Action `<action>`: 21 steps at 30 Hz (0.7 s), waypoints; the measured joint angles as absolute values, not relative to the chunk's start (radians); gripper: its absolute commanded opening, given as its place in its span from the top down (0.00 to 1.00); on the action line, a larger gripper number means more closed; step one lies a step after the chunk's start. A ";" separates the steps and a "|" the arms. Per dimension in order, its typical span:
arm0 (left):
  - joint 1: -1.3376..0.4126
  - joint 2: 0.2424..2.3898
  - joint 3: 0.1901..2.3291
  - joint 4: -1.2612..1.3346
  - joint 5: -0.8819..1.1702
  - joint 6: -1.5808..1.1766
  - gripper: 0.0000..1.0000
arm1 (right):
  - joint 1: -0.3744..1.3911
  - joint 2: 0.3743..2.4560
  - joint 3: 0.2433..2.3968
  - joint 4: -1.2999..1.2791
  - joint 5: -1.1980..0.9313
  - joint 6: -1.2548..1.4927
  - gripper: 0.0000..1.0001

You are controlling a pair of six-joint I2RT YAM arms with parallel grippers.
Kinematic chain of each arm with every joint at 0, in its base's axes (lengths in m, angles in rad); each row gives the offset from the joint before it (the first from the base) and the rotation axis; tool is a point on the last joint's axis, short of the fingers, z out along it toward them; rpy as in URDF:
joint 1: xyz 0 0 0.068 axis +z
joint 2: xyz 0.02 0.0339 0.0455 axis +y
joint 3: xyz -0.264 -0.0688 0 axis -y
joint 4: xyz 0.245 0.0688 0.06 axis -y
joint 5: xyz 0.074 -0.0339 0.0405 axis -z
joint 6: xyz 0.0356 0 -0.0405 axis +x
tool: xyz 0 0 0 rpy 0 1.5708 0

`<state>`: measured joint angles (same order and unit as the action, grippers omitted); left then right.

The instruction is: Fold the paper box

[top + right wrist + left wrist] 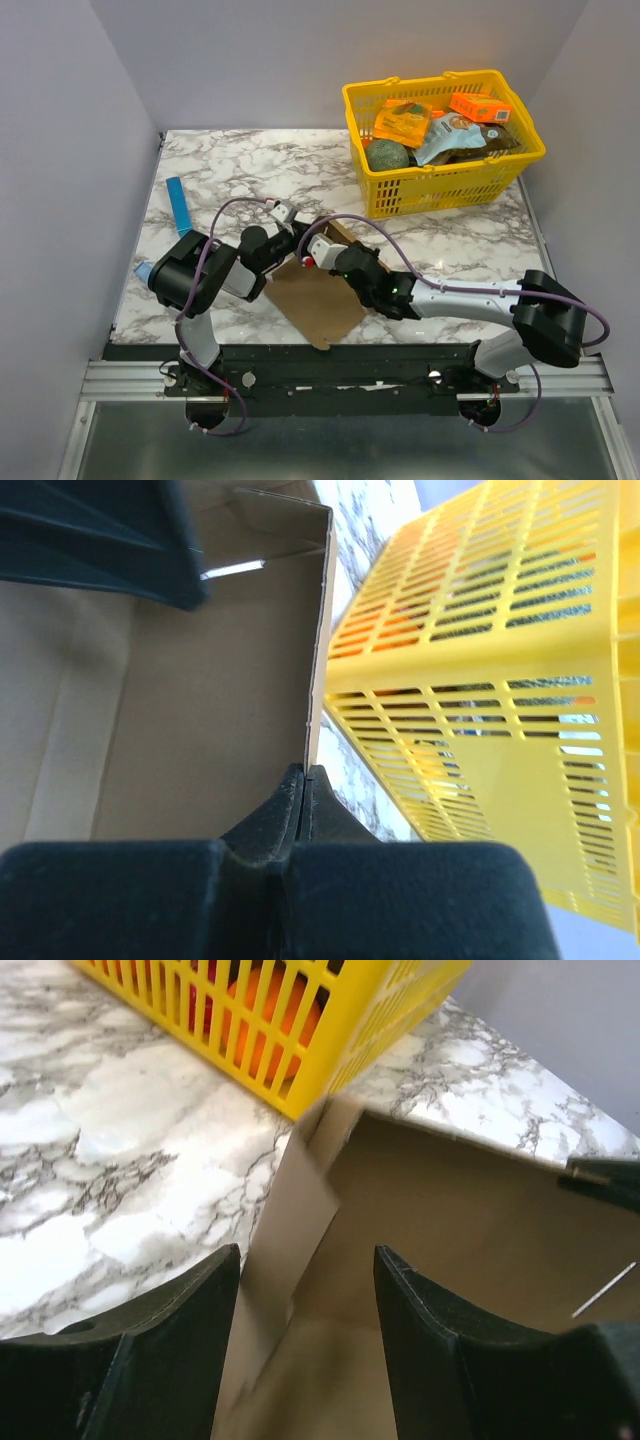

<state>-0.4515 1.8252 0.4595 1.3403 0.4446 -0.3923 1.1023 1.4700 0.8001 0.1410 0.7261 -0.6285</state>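
The paper box (318,300) is a plain brown, unprinted cardboard sheet, only partly folded. Most of it lies flat and at a slant on the marble table (250,170) near the front edge, with a small tab jutting from its near corner. At its far end, near the yellow basket (440,185), creased panels stand upright and meet in a corner, open on top, and the right gripper (303,776) pinches the thin edge of one wall.

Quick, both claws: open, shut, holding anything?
Left claw: open, astride a flap of the plain brown cardboard box.
Right claw: shut, pinching that box's upright wall edge.
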 measured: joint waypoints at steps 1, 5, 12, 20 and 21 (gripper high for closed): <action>-0.451 1.825 0.470 1.340 0.448 -0.389 0.45 | 1.103 1.470 0.800 0.142 0.718 -0.627 0.99; -0.452 1.825 0.510 1.340 0.471 -0.385 0.60 | 1.116 1.473 0.800 0.132 0.676 -0.616 0.99; -0.461 1.819 0.499 1.344 0.448 -0.394 0.73 | 1.115 1.485 0.800 0.132 0.677 -0.610 0.99; -0.496 1.723 0.369 1.348 0.307 -0.357 0.99 | 1.119 1.493 0.813 0.131 0.676 -0.591 0.56; -0.508 1.706 0.343 1.350 0.286 -0.351 1.00 | 1.119 1.493 0.815 0.132 0.675 -0.584 0.50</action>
<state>-0.5083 1.7058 0.3428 1.3502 0.2855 -0.3508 1.1191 1.4929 0.8150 0.1322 0.6746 -0.5842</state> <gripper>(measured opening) 0.068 0.306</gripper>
